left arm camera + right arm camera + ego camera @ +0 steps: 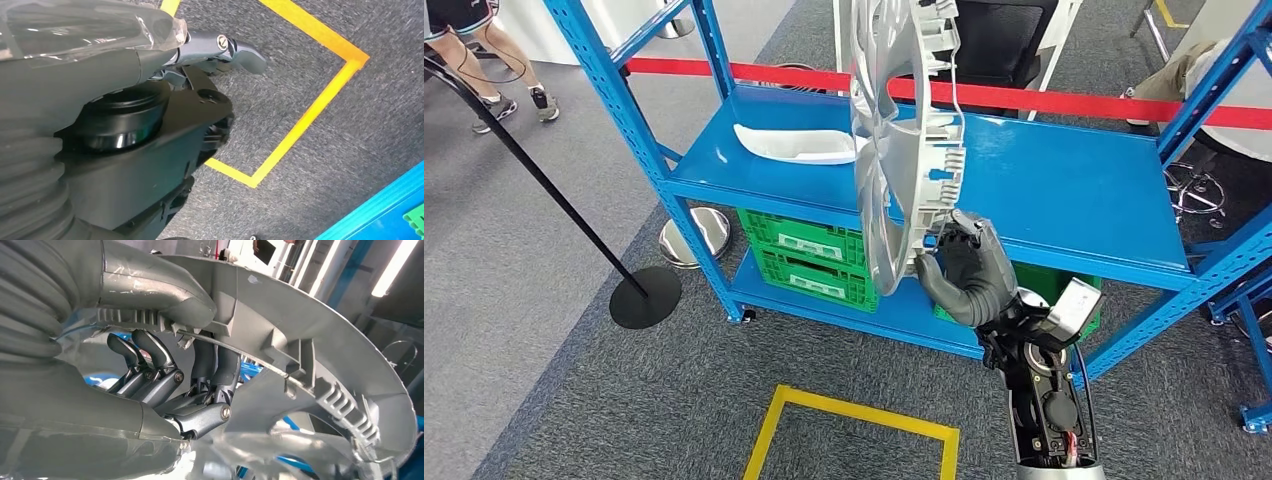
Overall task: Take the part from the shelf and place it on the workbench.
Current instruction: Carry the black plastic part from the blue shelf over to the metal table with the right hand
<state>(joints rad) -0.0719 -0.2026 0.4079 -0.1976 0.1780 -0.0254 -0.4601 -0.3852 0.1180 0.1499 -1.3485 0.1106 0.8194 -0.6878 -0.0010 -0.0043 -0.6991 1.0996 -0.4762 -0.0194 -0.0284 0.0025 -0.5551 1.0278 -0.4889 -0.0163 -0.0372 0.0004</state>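
Note:
A silver wheel cover (pixel 894 150) stands on edge in the air in front of the blue shelf (pixel 1064 190). My right hand (pixel 964 270) grips its lower rim from the right. In the right wrist view the dark fingers (pixel 150 355) curl behind the ribbed inner rim of the cover (pixel 310 340), with the thumb pressed on the outside. A white curved part (pixel 794 148) lies on the shelf's middle level, left of the cover. My left hand (pixel 150 100) hangs over the floor holding nothing, one finger (pixel 235 50) stretched out.
Green crates (pixel 809 255) sit on the bottom shelf level. A yellow taped square (pixel 854 410) marks the grey carpet before the shelf. A black stanchion base (pixel 646 297) stands at the left. Red barrier tape (pixel 1044 100) runs behind the shelf. A person's legs (pixel 494 60) are far left.

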